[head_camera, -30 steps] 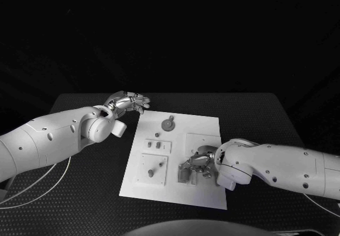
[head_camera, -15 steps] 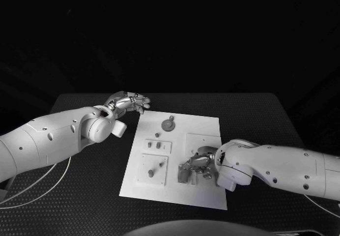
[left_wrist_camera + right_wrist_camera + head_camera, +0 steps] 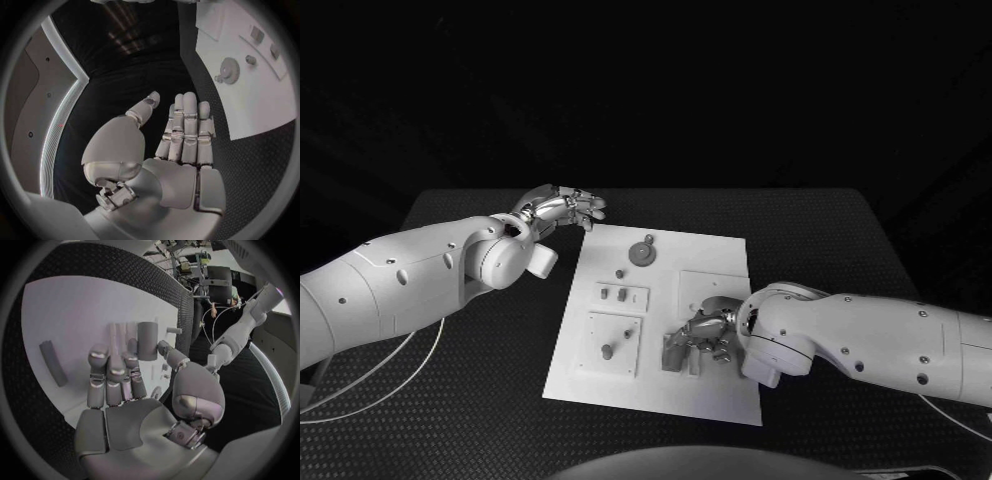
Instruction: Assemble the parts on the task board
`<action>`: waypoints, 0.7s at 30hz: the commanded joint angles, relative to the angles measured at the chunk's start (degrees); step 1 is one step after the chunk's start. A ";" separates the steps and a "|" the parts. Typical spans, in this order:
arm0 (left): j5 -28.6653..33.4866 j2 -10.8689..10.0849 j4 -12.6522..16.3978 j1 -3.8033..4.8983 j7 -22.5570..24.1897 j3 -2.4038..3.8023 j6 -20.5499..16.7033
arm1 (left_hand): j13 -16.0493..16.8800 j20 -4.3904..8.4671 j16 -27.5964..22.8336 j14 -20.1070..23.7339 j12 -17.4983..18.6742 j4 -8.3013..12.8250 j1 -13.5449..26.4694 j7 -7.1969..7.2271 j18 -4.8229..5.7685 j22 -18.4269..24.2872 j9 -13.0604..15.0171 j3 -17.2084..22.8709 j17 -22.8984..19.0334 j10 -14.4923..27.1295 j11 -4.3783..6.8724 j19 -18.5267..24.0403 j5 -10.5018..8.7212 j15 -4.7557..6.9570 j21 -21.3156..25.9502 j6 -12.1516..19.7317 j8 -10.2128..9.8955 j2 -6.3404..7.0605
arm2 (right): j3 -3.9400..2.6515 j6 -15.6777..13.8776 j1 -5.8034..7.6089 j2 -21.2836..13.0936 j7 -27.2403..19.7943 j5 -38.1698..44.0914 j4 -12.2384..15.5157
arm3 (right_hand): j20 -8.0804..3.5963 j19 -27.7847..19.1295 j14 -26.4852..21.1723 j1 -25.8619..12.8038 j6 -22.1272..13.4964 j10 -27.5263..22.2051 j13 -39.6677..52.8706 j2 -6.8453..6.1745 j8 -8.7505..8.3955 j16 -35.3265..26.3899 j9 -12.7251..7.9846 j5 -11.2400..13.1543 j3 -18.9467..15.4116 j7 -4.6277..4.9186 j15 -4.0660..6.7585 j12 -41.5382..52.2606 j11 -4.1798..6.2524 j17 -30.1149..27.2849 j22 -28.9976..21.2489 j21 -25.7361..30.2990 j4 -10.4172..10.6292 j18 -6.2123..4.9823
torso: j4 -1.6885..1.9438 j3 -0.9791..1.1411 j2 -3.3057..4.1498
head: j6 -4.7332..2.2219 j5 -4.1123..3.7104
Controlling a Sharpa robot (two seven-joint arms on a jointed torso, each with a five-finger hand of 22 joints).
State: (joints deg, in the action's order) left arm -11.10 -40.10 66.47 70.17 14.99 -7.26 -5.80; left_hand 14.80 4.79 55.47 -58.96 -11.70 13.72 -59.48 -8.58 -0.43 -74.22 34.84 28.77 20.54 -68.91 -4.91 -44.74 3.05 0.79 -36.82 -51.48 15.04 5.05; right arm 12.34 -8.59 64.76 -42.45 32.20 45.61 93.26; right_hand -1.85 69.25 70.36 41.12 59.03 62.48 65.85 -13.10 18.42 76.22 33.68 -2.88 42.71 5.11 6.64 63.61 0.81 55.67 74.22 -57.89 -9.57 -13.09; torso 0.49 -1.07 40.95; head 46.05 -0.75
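One task board (image 3: 708, 395), two hands, perhaps six small parts.

Dim light is leaving the background black, while the task board (image 3: 661, 315) is glaring white; wrist views are bending at their rims.

A white rectangular task board (image 3: 711, 395) lies flat at the centre of the frame, slightly skewed. A round gear-like part (image 3: 642, 254) sits near its top edge, two small parts (image 3: 620, 294) stand mid-left, and one peg (image 3: 606, 351) lower left.
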 commanded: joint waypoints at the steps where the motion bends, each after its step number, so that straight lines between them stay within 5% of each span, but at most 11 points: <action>1: 0.32 0.06 0.08 0.06 0.30 0.04 0.81 | -0.03 1.36 -0.40 0.22 -0.34 -0.44 0.48 -0.34 0.17 -0.08 0.06 0.04 0.08 0.39 -0.10 0.34 -0.02 -0.27 0.39 -0.01 -0.33 0.25 | 0.36 2.19 -0.60 0.45 -0.71 0.30 0.28 | -0.09 -0.20 -0.26 -0.06 -0.97 -0.56 0.11 -0.76 -0.93 -0.42 -1.28 0.00 0.01 0.46 0.01 -0.22 -0.08 0.12 -0.08 -0.21 0.20 -1.91 | 0.03 0.00 0.01 | 0.09 0.08; 8: 0.32 0.05 0.07 0.06 0.24 0.04 0.84 | -0.03 1.36 -0.40 0.23 -0.35 -0.46 0.49 -0.34 0.18 -0.09 0.06 0.03 0.09 0.40 -0.11 0.35 -0.02 -0.27 0.41 -0.01 -0.34 0.27 | 0.36 2.05 -0.60 0.39 -0.92 0.30 0.27 | 0.05 -0.47 -0.48 -1.50 -1.45 -0.95 0.35 -2.19 -1.07 -0.60 -1.13 0.09 -2.62 0.63 -0.15 -0.32 -0.25 0.36 -0.11 -0.27 0.70 -1.91 | 0.02 0.01 0.00 | 0.23 0.11; 21: 0.32 0.01 0.04 0.06 0.18 0.04 0.86 | -0.04 1.35 -0.42 0.23 -0.36 -0.51 0.53 -0.35 0.19 -0.12 0.07 0.01 0.11 0.42 -0.11 0.36 -0.02 -0.28 0.43 0.00 -0.35 0.30 | 0.36 1.10 -0.60 -0.03 -1.41 0.50 0.11 | -0.21 -0.97 -0.71 -2.88 -1.87 -1.27 0.62 -1.22 -1.03 -0.78 -0.66 0.07 -6.69 0.60 -0.10 -0.42 -0.22 0.76 -0.26 -0.22 0.66 -1.91 | 0.01 0.02 0.02 | 0.32 0.27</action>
State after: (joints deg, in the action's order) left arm -11.09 -40.15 66.44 70.17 14.88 -7.26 -5.75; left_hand 14.80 4.79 55.24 -58.96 -11.70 13.44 -59.25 -8.58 -0.43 -74.26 34.82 28.80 20.58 -68.91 -4.91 -44.73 3.05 0.79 -36.59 -51.48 15.04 5.28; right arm 12.37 -8.32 64.69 -42.74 31.45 46.00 93.29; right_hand -2.07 68.64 69.91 38.77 58.41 61.62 66.42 -14.32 18.42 75.72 33.67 -2.88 36.36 4.89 6.55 63.39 0.61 56.38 74.03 -57.89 -8.77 -13.07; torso 0.52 -1.05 40.96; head 46.32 -0.49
